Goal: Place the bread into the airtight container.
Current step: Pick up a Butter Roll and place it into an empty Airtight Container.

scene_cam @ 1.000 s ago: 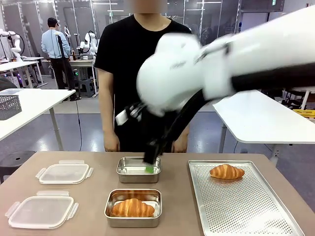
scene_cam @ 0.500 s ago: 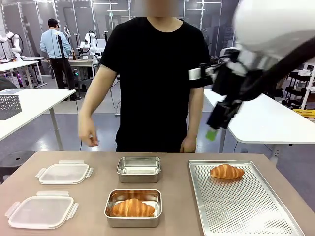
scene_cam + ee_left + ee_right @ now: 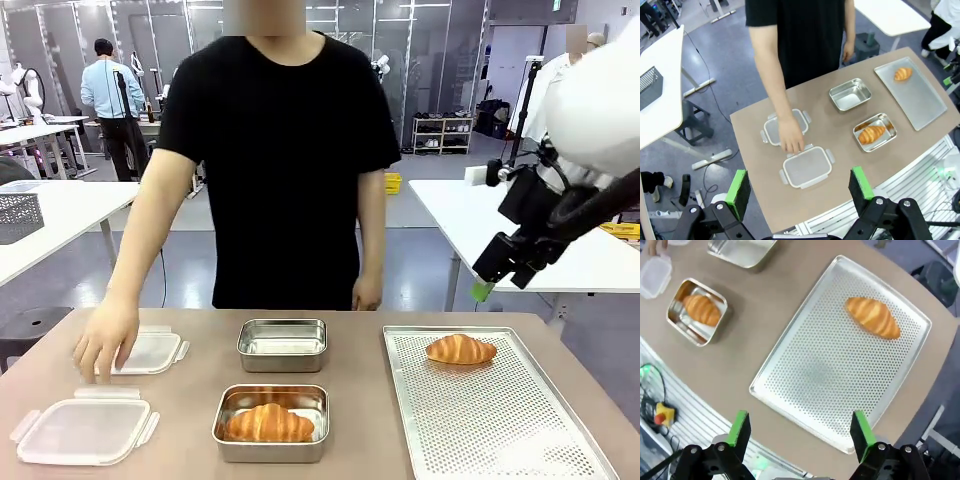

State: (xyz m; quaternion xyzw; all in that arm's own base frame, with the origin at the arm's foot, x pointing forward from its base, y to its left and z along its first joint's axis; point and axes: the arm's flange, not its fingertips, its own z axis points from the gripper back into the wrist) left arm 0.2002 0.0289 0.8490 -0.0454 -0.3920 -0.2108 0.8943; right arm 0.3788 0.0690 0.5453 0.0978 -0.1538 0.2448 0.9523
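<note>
One bread, a golden croissant [image 3: 460,349], lies at the far end of the perforated metal tray [image 3: 480,425]. Another croissant [image 3: 268,423] rests inside the near steel container [image 3: 222,440]. The far steel container [image 3: 282,345] holds nothing. My right gripper [image 3: 487,288] hangs open in the air above the tray's far right corner; in its wrist view the gripper [image 3: 801,432] looks down on the tray [image 3: 825,370] and the croissant [image 3: 873,316]. My left gripper [image 3: 799,185] stands open high above the table, nothing between its fingers.
Two clear plastic lids lie at the table's left: a near one [image 3: 82,430] and a far one [image 3: 150,351]. The person's hand [image 3: 105,345] reaches over the far lid to the near lid's far edge. The person stands at the far edge behind the containers.
My right arm swung away from above the far container, rightward and up, to above the tray's far right. The person's hand came down over the far lid to the near lid's far edge.
</note>
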